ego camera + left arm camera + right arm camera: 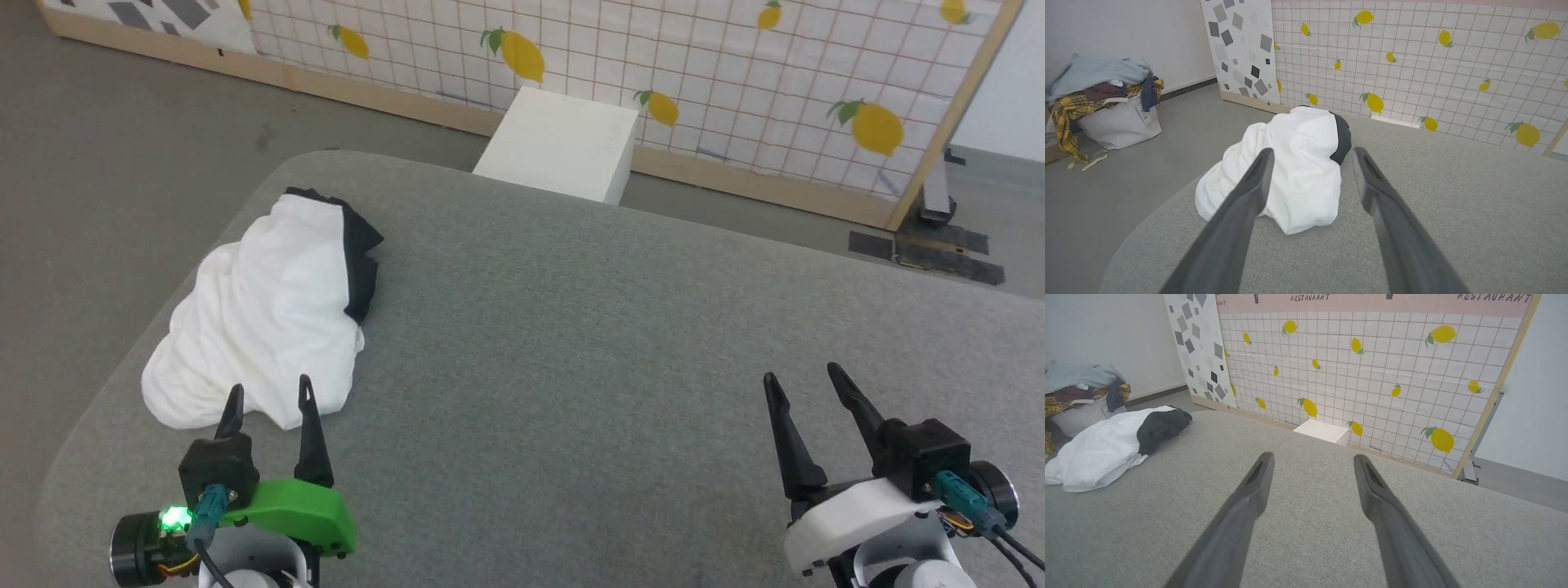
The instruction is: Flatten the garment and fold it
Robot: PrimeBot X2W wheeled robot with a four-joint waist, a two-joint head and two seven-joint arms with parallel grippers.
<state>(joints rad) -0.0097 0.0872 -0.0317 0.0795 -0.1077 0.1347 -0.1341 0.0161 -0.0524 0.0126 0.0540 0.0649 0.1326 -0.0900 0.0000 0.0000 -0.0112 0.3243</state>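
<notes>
The left gripper (pixel 269 385) and right gripper (pixel 801 372) stand wide open, empty. The shirt (pixel 261 310) lies bunched just beyond the left one, far from the right. A careless pinch could catch several layers and drag it off the table (pixel 571 327).

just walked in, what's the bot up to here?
Nothing is held yet. The garment lies crumpled, mostly white with a black part at its far edge, near the left side of the grey padded table. The left gripper is open, right by the garment's near edge. The right gripper is open over bare table, well away.
</notes>
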